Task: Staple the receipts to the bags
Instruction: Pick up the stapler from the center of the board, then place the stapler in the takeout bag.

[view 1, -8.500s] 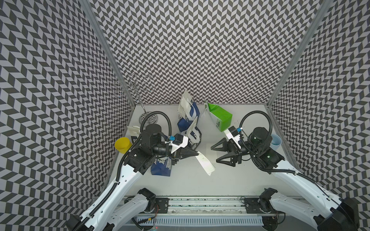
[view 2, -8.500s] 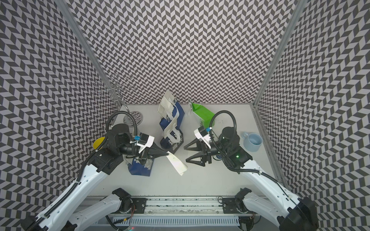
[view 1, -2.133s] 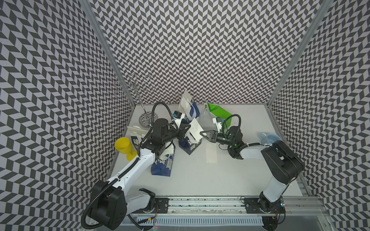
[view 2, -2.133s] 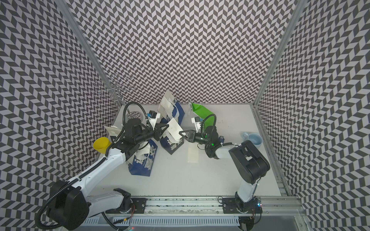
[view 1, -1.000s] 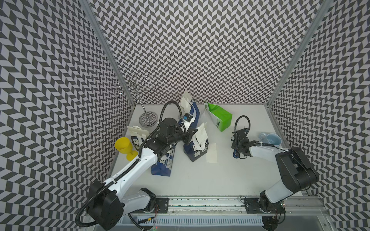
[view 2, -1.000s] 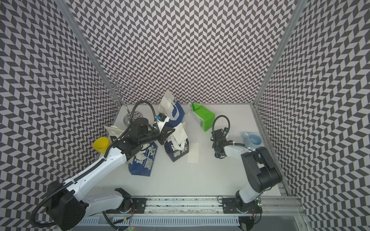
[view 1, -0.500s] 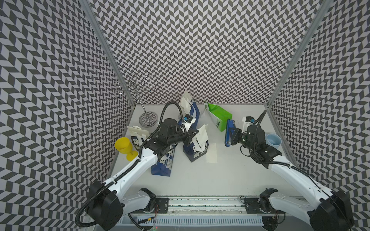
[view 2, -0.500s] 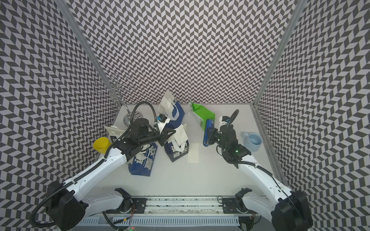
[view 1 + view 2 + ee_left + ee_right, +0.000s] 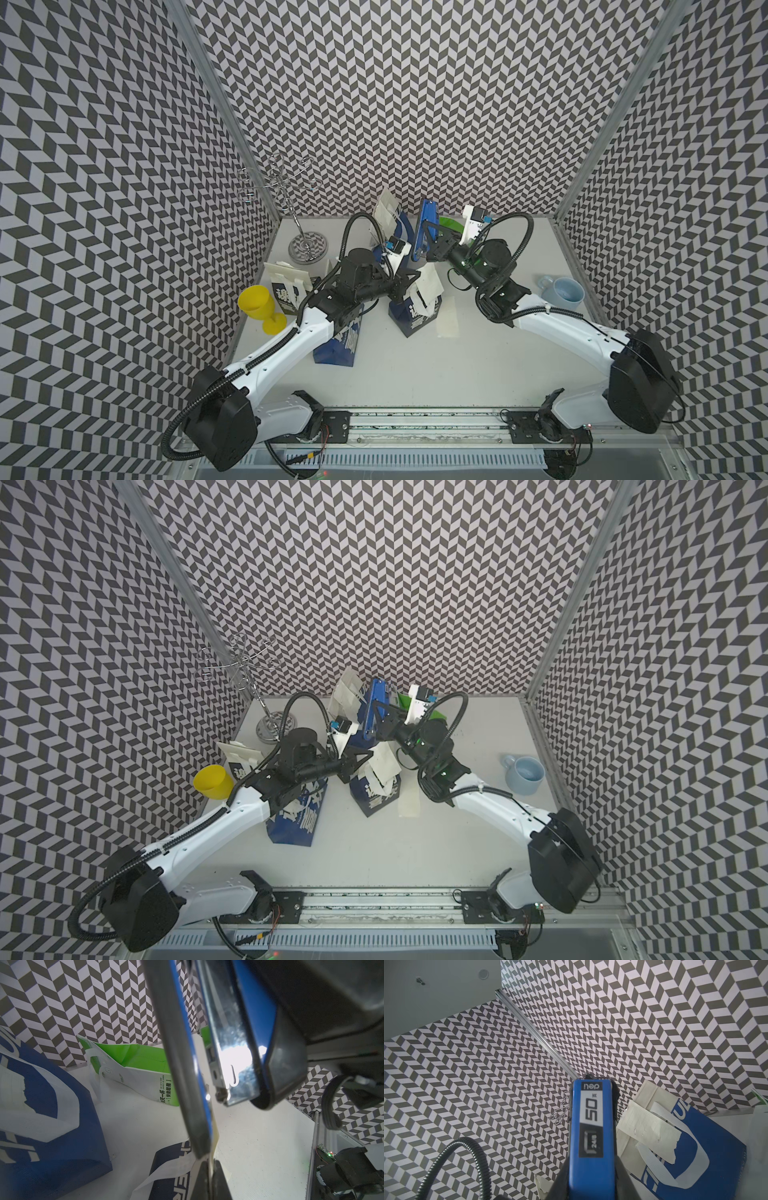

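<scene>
Here, a pale surface carries several small paper carrier bags. The landmark is the centre blue bag, standing upright in the middle. Another blue bag lies flat to its left under the left arm, a third blue bag stands behind it near the back wall, and the green bag lies behind it to the right. Just above and behind the centre bag, the right end effector is clenched around a blue stapler, held roughly level, not pointing down at the bag's top. The left end effector is clamped on a cream receipt at that top edge; whether the bag's own paper is pinched too cannot be told. A loose receipt lies flat just right of the bag. The step in hand looks like lining up the staple. It would go best with the mouth slid over both slip and bag edge, clear of the left fingers and the white handles, the paper taut, then a square squeeze.
</scene>
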`<state>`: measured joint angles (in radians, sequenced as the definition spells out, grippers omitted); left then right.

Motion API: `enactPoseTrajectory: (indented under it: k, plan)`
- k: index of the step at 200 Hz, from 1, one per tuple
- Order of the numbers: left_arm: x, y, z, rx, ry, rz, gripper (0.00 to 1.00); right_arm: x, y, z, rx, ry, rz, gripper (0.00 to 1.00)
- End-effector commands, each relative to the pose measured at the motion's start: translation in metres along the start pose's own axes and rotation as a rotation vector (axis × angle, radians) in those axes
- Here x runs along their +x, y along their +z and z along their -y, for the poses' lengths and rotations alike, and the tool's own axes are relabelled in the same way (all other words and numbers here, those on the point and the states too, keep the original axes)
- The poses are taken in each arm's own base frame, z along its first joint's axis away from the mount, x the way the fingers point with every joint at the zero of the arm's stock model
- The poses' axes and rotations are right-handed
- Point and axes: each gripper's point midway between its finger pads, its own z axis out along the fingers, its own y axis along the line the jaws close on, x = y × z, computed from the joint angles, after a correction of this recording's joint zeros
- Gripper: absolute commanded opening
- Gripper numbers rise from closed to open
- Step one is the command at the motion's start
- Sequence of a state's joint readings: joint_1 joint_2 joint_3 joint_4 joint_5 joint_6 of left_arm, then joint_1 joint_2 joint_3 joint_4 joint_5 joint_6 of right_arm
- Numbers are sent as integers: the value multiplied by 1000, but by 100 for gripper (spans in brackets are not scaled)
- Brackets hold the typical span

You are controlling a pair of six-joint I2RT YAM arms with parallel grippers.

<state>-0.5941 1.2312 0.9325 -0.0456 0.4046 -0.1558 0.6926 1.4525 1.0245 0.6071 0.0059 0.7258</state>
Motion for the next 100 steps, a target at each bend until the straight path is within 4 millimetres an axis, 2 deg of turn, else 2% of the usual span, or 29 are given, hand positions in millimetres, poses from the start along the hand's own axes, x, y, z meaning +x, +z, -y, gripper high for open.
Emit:
enactPoseTrajectory:
  k: [1, 24, 52, 100]
  plan:
    - [-8, -1, -2, -20, -17, 35, 0, -39, -3, -40, -102, 2, 150, 0]
    - [-13, -4, -3, -38, -18, 55, 0, -18, -3, -32, -24, -45, 106, 0]
    - [-18, -6, -6, -61, -25, 73, 0, -3, -9, -27, 72, -146, 102, 0]
    - [-18, -5, -6, -58, -36, 72, 0, 7, -12, -23, 129, -218, 109, 0]
